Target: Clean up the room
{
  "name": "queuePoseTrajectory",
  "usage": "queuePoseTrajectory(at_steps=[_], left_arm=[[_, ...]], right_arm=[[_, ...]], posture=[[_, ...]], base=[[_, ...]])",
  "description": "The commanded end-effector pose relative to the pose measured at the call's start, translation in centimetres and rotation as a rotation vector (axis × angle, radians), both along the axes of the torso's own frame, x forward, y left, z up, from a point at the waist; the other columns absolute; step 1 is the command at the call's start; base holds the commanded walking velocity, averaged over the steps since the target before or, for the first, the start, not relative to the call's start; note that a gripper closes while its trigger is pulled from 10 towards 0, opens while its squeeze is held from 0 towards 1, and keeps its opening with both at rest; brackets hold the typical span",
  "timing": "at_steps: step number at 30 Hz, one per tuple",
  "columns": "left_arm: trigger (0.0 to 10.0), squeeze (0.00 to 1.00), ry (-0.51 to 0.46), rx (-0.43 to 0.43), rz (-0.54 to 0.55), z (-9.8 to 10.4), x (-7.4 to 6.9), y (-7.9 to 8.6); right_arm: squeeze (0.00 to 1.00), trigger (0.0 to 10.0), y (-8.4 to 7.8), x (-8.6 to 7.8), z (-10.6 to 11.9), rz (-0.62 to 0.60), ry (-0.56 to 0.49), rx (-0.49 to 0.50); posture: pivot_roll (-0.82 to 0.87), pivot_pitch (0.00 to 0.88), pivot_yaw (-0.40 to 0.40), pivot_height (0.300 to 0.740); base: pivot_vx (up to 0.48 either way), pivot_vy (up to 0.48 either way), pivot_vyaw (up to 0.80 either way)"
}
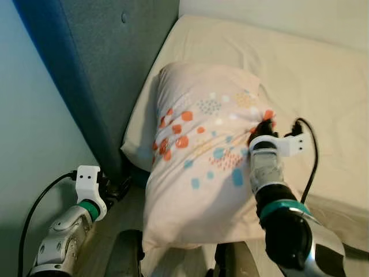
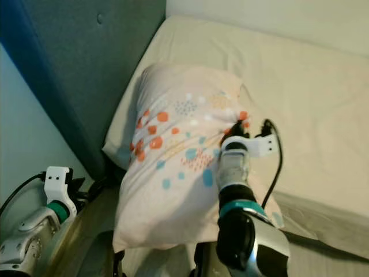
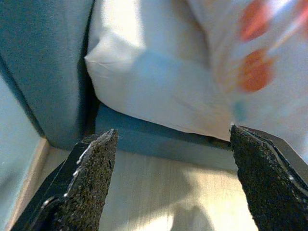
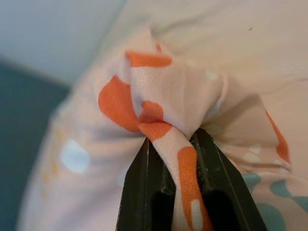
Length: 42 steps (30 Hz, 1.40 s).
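The pillow (image 1: pixel 202 167), pale pink with orange, blue and white spots, lies on the bed (image 1: pixel 311 75) near its head end. Its lower end overhangs the mattress edge toward the robot. Its upper end rests on the cream sheet, close to the blue upholstered headboard (image 1: pixel 109 63).

The right gripper (image 1: pixel 263 128) is positioned at the pillow's right side, about mid-length. Its jaws are pressed together on a bunched fold of the pillow fabric. In the right wrist view, the fold (image 4: pixel 163 120) rises from between the 2 black fingers (image 4: pixel 139 192) and carries orange patches. A black cable (image 1: pixel 313 156) loops from the right wrist over the sheet.

The left gripper (image 1: pixel 118 188) is low, beside the bed's corner at the foot of the headboard, over the wooden floor (image 3: pixel 159 192). Its jaws are spread wide and hold nothing. In the left wrist view, the mattress corner (image 3: pixel 139 72) in its pale sheet and the blue bed base (image 3: pixel 159 139) lie ahead of the 2 fingertips (image 3: pixel 94 178), apart from them.

A pale wall (image 1: pixel 34 115) runs left of the headboard.
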<state>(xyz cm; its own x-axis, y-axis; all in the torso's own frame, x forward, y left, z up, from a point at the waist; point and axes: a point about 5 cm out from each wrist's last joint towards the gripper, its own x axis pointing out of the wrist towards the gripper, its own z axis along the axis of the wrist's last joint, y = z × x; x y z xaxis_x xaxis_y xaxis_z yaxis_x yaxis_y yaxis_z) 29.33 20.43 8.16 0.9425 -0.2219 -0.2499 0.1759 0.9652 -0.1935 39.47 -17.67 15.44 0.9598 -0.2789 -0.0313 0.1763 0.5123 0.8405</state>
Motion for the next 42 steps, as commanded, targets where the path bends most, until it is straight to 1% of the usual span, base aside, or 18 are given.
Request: queuePoseTrajectory(at_steps=[1, 3, 4, 5, 12, 18, 20, 21, 22, 25, 26, 29, 32, 33, 35, 37, 40, 42], left_arm=[[10.0, 0.0, 0.042, 0.009, -0.008, -0.9, -0.5, -0.1], [10.0, 0.0, 0.043, 0.009, -0.009, -0.9, -0.5, -0.1], [10.0, 0.0, 0.043, 0.009, -0.009, -0.9, -0.5, -0.1], [10.0, 0.0, 0.043, 0.009, -0.01, -0.9, -0.4, -0.1], [10.0, 0.0, 0.046, 0.008, -0.008, -1.0, -0.2, 0.0], [10.0, 0.0, 0.055, 0.005, -0.017, -1.2, -0.1, -0.2], [10.0, 0.0, 0.053, -0.003, -0.02, -1.2, 0.0, -0.3], [10.0, 0.0, 0.053, -0.006, -0.021, -1.2, 0.0, -0.4], [10.0, 0.0, 0.053, -0.011, -0.021, -1.3, 0.0, -0.5], [10.0, 0.0, 0.053, -0.012, -0.021, -1.4, 0.0, -0.5], [10.0, 0.0, 0.054, -0.014, -0.02, -1.4, 0.0, -0.5], [10.0, 0.0, 0.052, -0.021, -0.015, -1.6, -0.1, -0.7], [10.0, 0.0, 0.044, -0.031, -0.011, -1.5, 0.0, -0.8], [10.0, 0.0, 0.035, -0.031, -0.013, -1.4, 0.0, -0.9], [10.0, 0.0, 0.032, -0.03, -0.015, -1.3, 0.0, -0.9], [10.0, 0.0, 0.023, -0.02, -0.028, -1.2, 0.1, -0.9], [10.0, 0.0, 0.018, -0.014, -0.035, -1.1, 0.1, -0.9], [10.0, 0.0, -0.001, -0.009, -0.055, -0.8, 0.1, -1.0]], right_arm=[[0.0, 10.0, 1.0, -0.3, -1.4, 0.077, 0.072, -0.134], [0.0, 10.0, 1.4, -0.6, -2.1, 0.106, 0.098, -0.191], [0.0, 10.0, 1.4, -0.6, -2.1, 0.106, 0.098, -0.191], [1.0, 10.0, 1.3, -0.9, -2.7, 0.101, 0.099, -0.172], [1.0, 10.0, 1.4, -0.8, -2.3, 0.106, 0.051, -0.161], [1.0, 10.0, 1.0, -0.6, -1.4, 0.136, -0.013, -0.204], [1.0, 10.0, 0.5, -0.6, -1.2, 0.153, -0.034, -0.244], [0.0, 10.0, 0.1, -0.7, -1.2, 0.146, -0.03, -0.261], [0.0, 10.0, -0.9, -0.8, -1.2, 0.121, -0.03, -0.279], [0.0, 10.0, -1.2, -0.9, -1.2, 0.115, -0.03, -0.281], [1.0, 10.0, -1.5, -1.0, -1.1, 0.113, -0.058, -0.282], [1.0, 10.0, -2.4, -1.4, -0.8, 0.108, -0.109, -0.299], [1.0, 10.0, -3.5, -1.6, -0.6, 0.092, -0.112, -0.343], [0.0, 10.0, -4.8, -1.9, -0.1, 0.049, -0.114, -0.39], [0.0, 10.0, -5.1, -2.0, 0.0, 0.037, -0.117, -0.401], [0.0, 10.0, -6.3, -2.3, 0.6, -0.002, -0.134, -0.412], [0.0, 10.0, -6.8, -2.4, 0.8, -0.017, -0.141, -0.416], [0.0, 10.0, -8.4, -2.9, 1.3, -0.079, -0.144, -0.444]], posture=[[0.26, 0.163, 0.015, 0.582], [0.26, 0.161, 0.015, 0.582], [0.26, 0.161, 0.015, 0.582], [0.26, 0.157, 0.015, 0.582], [0.26, 0.15, 0.018, 0.582], [0.25, 0.14, 0.017, 0.582], [0.24, 0.135, 0.016, 0.582], [0.24, 0.132, 0.016, 0.582], [0.23, 0.122, 0.016, 0.582], [0.23, 0.122, 0.016, 0.582], [0.23, 0.116, 0.015, 0.582], [0.22, 0.106, 0.008, 0.582], [0.22, 0.099, 0.004, 0.582], [0.22, 0.097, 0.0, 0.582], [0.22, 0.097, 0.0, 0.582], [0.22, 0.097, -0.007, 0.582], [0.22, 0.097, -0.007, 0.582], [0.22, 0.101, -0.012, 0.582]], base=[[0.0, 0.0, 0.0], [0.0, 0.0, 0.0], [0.0, 0.0, 0.0], [0.0, 0.0, 0.0], [0.0, 0.0, 0.0], [0.0, 0.0, 0.0], [0.0, 0.0, 0.0], [0.0, 0.0, 0.0], [0.0, 0.0, 0.0], [0.0, 0.0, 0.0], [0.0, 0.0, 0.0], [0.0, 0.0, 0.0], [0.0, 0.0, 0.0], [0.0, 0.0, 0.0], [0.0, 0.0, 0.0], [0.0, 0.0, 0.0], [0.0, 0.0, 0.0], [0.0, 0.0, 0.0]])
